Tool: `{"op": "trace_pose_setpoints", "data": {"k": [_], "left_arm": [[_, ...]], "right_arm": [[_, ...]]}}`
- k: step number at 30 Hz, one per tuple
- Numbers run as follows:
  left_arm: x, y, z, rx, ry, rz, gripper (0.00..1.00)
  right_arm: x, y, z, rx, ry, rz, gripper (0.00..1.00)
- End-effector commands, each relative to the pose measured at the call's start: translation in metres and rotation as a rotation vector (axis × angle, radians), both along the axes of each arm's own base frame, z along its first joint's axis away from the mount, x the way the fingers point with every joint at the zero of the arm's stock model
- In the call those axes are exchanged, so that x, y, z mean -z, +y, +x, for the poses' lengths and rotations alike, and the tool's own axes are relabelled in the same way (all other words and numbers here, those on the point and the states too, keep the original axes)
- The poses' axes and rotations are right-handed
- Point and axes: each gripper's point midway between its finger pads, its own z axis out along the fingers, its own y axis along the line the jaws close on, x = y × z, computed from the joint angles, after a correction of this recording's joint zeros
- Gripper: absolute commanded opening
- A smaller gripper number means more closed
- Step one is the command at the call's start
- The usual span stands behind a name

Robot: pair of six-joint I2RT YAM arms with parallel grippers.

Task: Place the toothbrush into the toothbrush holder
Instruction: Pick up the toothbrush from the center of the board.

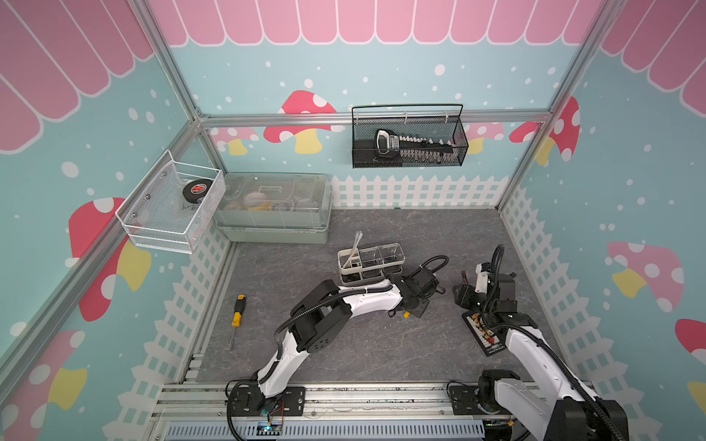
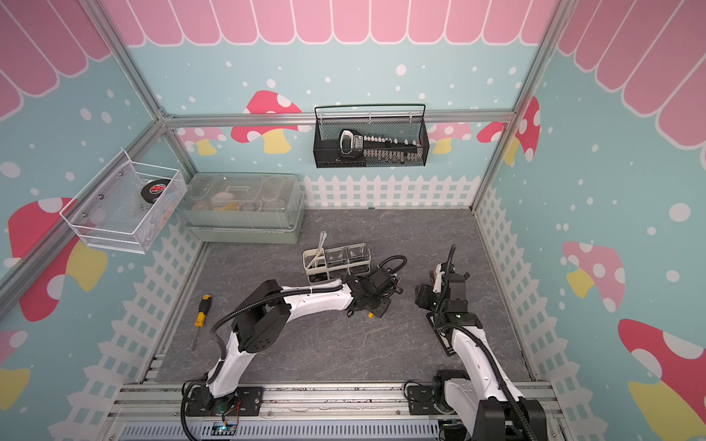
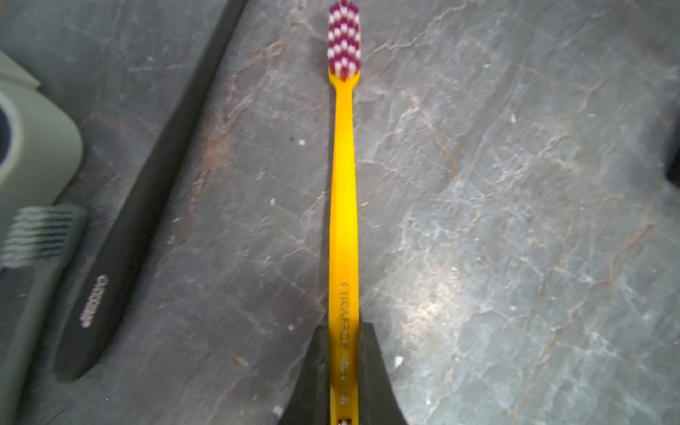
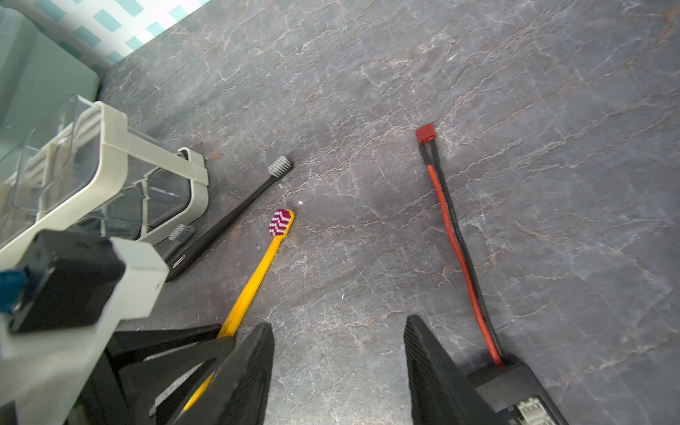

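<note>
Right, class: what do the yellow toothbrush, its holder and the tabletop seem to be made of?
Yellow toothbrush: likely glossy moulded plastic, slightly translucent; bristles look synthetic.
Toothbrush holder: matte off-white plastic frame, with see-through cups, probably clear plastic.
Tabletop: grey veined stone look, perhaps printed laminate; soft sheen.

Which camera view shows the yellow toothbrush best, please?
The left wrist view: the yellow toothbrush runs its full length, bristles to handle, with the left end effector shut on the handle. The right wrist view shows it smaller, its handle end hidden. In both top views I can make out only a small yellow end of it.
</note>
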Motion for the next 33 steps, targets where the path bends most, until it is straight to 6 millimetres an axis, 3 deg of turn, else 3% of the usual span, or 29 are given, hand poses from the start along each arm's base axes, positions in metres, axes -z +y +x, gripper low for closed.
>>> {"op": "trace_pose_setpoints", "data": {"k": [1,9,16,24,33], "left_arm": [[-0.027,0.005,-0.002,0.026,-0.009,-0.032,0.00],[-0.066,-0.006,-0.010,0.103,-0.013,-0.119,0.00],[-0.096,-0.004,-0.013,0.129,-0.044,-0.156,0.00],[-0.124,-0.015,-0.028,0.185,-0.097,-0.231,0.00],[-0.131,-0.025,-0.045,0.244,-0.121,-0.251,0.00]], "right_arm": [[-0.009,0.009,0.002,-0.057,-0.054,0.023,0.57],[-0.031,0.037,0.002,-0.213,-0.178,0.101,0.58],[-0.054,0.050,-0.002,-0.283,-0.299,0.142,0.61],[-0.050,0.053,0.003,-0.296,-0.282,0.161,0.61],[-0.054,0.052,0.004,-0.294,-0.296,0.153,0.61]]}}
